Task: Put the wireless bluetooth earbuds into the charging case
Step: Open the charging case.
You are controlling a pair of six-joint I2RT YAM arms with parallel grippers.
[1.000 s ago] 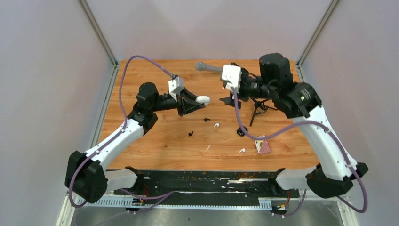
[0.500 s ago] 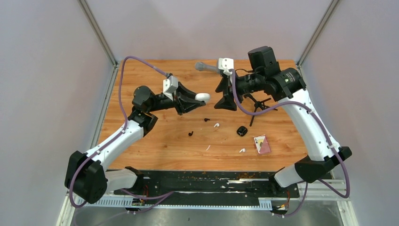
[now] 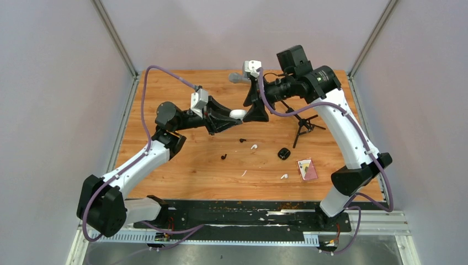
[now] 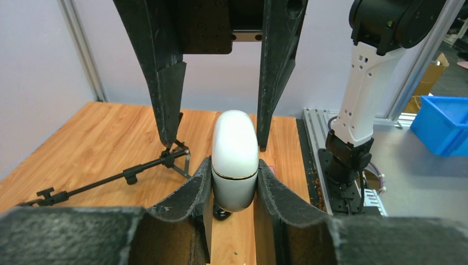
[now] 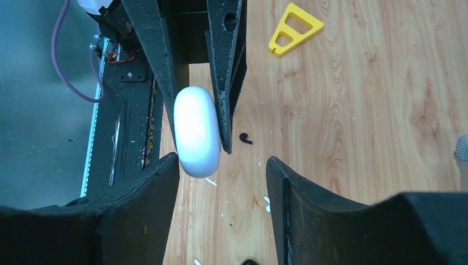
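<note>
the left gripper point(image 4: 234, 168) pinches the white charging case point(image 4: 235, 149) above the table point(image 3: 342, 182), the right gripper point(image 5: 223, 165) is spread about the case's free end, and the four earbuds point(image 3: 254, 147) lie scattered on the wood.

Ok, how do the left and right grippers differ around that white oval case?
The left gripper is clamped shut on the white oval charging case; the right gripper is open, straddling the case's free end. Left reaches rightward, right leftward. Both hang above the wooden table.
</note>
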